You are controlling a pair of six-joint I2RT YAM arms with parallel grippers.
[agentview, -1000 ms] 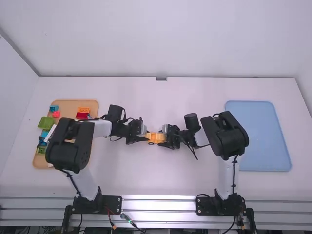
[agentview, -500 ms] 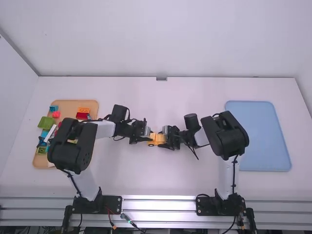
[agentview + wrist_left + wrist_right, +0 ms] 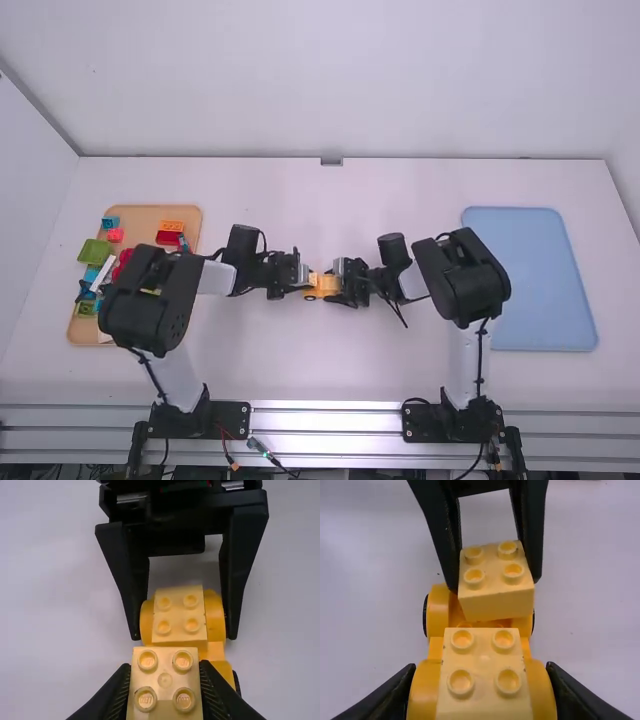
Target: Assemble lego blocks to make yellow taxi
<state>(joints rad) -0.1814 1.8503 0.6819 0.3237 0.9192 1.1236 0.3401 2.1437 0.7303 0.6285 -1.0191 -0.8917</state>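
In the high view my left gripper (image 3: 301, 284) and my right gripper (image 3: 343, 287) face each other at mid-table, with the yellow taxi base (image 3: 322, 287) between them. My left gripper (image 3: 165, 682) is shut on a yellow four-stud brick (image 3: 164, 702). That brick is slightly tilted over the far, wheeled end of the base (image 3: 438, 611); whether it touches the studs below, I cannot tell. My right gripper (image 3: 482, 685) is shut on the near end of the base, where another yellow four-stud brick (image 3: 482, 655) sits between rounded yellow sides.
A wooden tray (image 3: 150, 215) of coloured blocks stands at the left, partly beneath the left arm. On the right lies a blue tray (image 3: 545, 280), with the right arm's elbow over its near-left side.
My left gripper has shifted slightly right, and its wrist has turned a little, with the brick kept in its fingers. The right arm and the taxi base have stayed put.
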